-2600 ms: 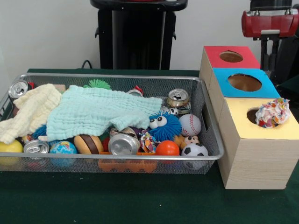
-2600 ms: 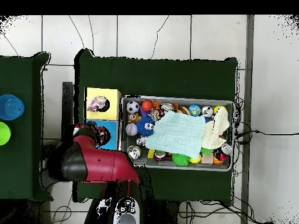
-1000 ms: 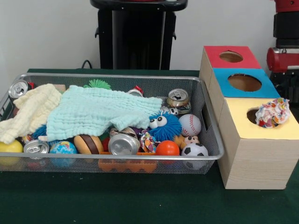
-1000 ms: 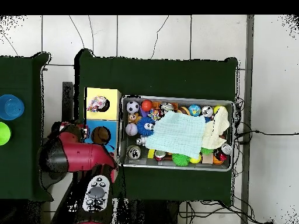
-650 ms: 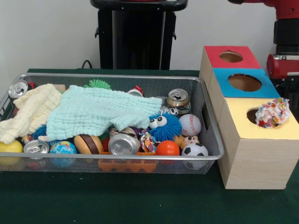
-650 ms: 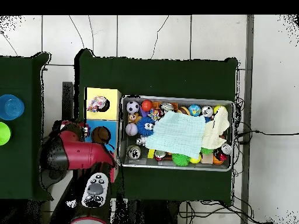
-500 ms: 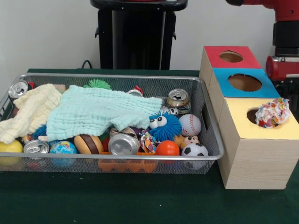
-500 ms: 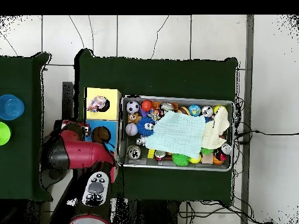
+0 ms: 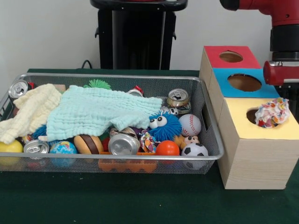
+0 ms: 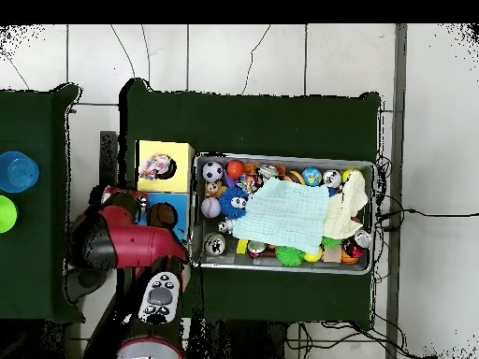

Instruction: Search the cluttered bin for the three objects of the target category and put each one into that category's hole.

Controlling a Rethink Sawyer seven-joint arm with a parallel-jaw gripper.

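You have the silver wire-mesh bin (image 10: 198, 210) on the dark green desk (image 10: 253, 122), packed with small balls and cans. A pale blue waffle-weave cloth (image 10: 283, 215) covers its middle, with a cream cloth (image 10: 348, 206) at its right end. Just left of the bin stand the yellow-topped wooden box (image 10: 178, 151), a multicoloured patterned scrap (image 10: 154, 168) at its hole, and the blue-topped box (image 10: 180, 201). The red and black arm (image 10: 126, 245) hangs over the blue box's left part. A blue round cup (image 10: 17, 172) sits far left.

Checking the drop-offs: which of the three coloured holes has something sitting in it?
The yellow hole, nearest the camera: a multicoloured frilly toy rests in it. The red and blue holes look empty.
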